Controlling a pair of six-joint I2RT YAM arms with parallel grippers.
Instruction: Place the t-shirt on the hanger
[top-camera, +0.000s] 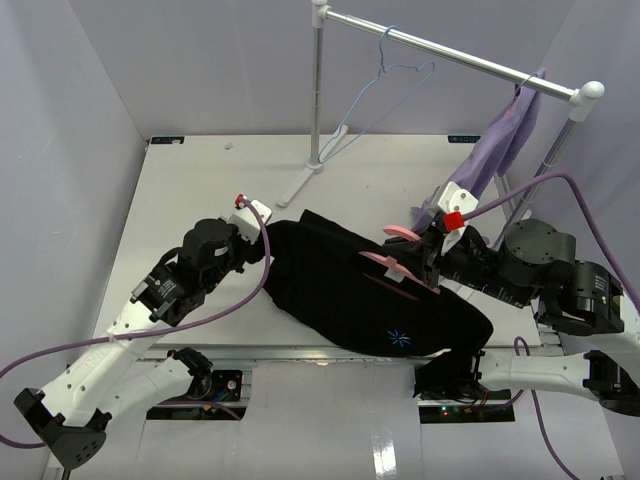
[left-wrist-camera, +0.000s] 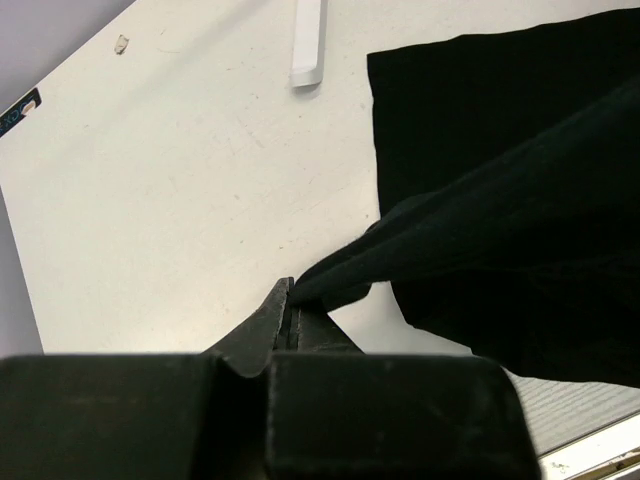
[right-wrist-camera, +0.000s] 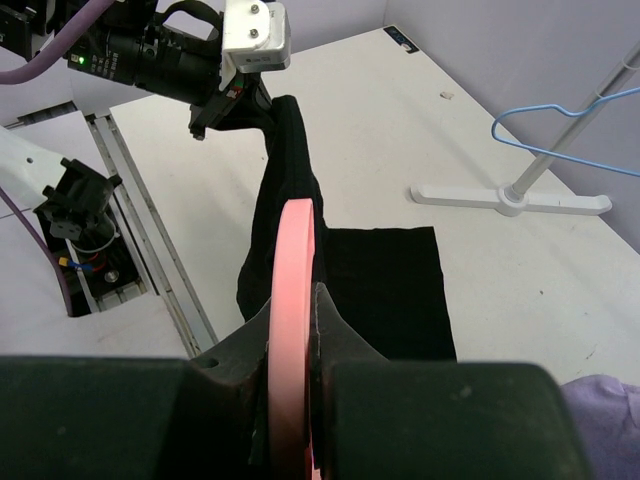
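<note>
Clamping a fold of the black t-shirt (left-wrist-camera: 500, 200), the left gripper (left-wrist-camera: 290, 302) has its jaws fully closed on the cloth. In the left wrist view the pinched fold rises off the white table (left-wrist-camera: 180, 180) from the fingertips, while another layer of the same garment lies flat on the surface behind it.

In the top view the t-shirt stretches diagonally across the table. It runs from the left gripper at its upper-left end to the near edge at its lower right. A small blue star mark (top-camera: 399, 338) faces up near that lower-right end.

The right gripper (right-wrist-camera: 295, 300) is closed on the pink plastic hanger (right-wrist-camera: 296, 250), which appears edge-on between its fingers in the right wrist view. In the top view the hook stands clear of the t-shirt's upper edge, just beside the gripper, and one pink arm runs onto the black cloth. How much of the hanger is under the fabric cannot be determined.

At the far side of the table stands a garment rack (top-camera: 450, 52). A light-blue wire hanger (top-camera: 385, 75) hangs on its rail, and a lavender garment (top-camera: 505, 150) hangs at the rail's right end.
</note>
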